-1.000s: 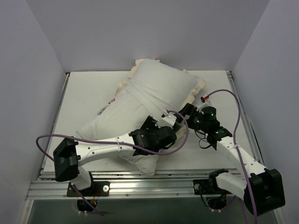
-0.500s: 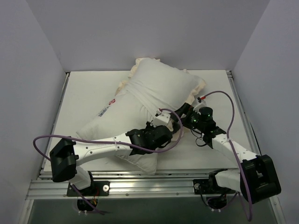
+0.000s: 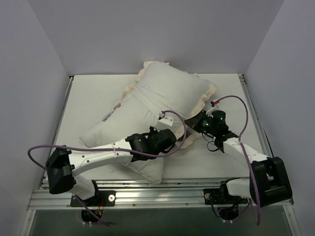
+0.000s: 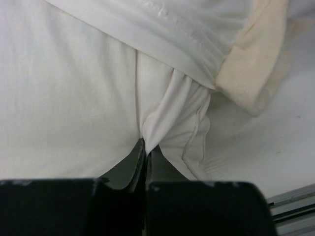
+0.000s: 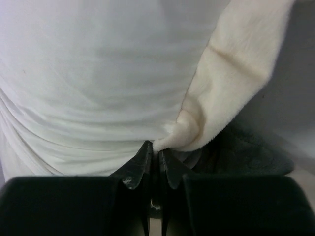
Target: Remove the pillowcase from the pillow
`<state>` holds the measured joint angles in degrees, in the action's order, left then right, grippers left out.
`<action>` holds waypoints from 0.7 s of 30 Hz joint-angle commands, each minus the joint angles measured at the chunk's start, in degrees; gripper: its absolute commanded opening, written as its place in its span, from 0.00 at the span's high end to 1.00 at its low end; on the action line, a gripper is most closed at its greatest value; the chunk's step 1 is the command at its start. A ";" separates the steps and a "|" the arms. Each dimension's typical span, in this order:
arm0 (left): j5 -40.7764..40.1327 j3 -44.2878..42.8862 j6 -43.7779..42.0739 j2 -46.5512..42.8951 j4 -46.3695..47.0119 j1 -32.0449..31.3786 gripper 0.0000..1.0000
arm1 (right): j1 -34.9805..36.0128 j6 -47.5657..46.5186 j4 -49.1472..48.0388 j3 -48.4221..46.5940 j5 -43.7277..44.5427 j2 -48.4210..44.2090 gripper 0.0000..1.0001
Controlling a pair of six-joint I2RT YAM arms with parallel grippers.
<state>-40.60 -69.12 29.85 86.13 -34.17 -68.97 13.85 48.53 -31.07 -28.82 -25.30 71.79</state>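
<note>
The pillowcase [image 3: 172, 91], cream-white with frilled edges, covers the far right half of the pillow [image 3: 120, 125], whose plain white near half with a red-printed label [image 3: 117, 107] sticks out to the left. My left gripper [image 3: 170, 128] is at the cover's open edge, shut on a fold of the pillow's white cloth [image 4: 162, 118]; its jaws [image 4: 146, 147] meet on it. My right gripper [image 3: 198, 121] is shut on the cream frill [image 5: 216, 93] of the pillowcase; its jaws [image 5: 156, 150] pinch the frill's lower tip. A dark patch shows under the frill.
The white table [image 3: 93, 93] is walled by grey panels at the left, back and right. An aluminium rail [image 3: 147, 194] runs along the near edge. Purple cables [image 3: 243, 110] loop off both arms.
Both grippers have gone from open to shut. The left one barely moved as it shut on the pillow's cloth. The right one moved left onto the pillowcase's frill.
</note>
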 commanded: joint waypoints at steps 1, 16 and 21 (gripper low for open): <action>1.75 -1.28 2.14 -4.82 -10.99 0.94 0.98 | -8.45 -3.00 6.18 -6.24 2.62 0.28 1.00; 15.81 1.71 10.67 -27.23 -32.18 1.91 0.98 | -23.07 -1.50 14.54 -45.68 17.09 22.34 1.00; 15.99 3.20 14.10 -31.89 -38.94 2.44 0.98 | -23.60 -5.81 19.20 -51.42 25.12 22.96 1.00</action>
<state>-28.62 -66.89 41.91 58.78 -49.39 -66.17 -3.01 47.24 -2.59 -73.84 -26.57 94.80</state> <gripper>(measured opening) 0.042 0.018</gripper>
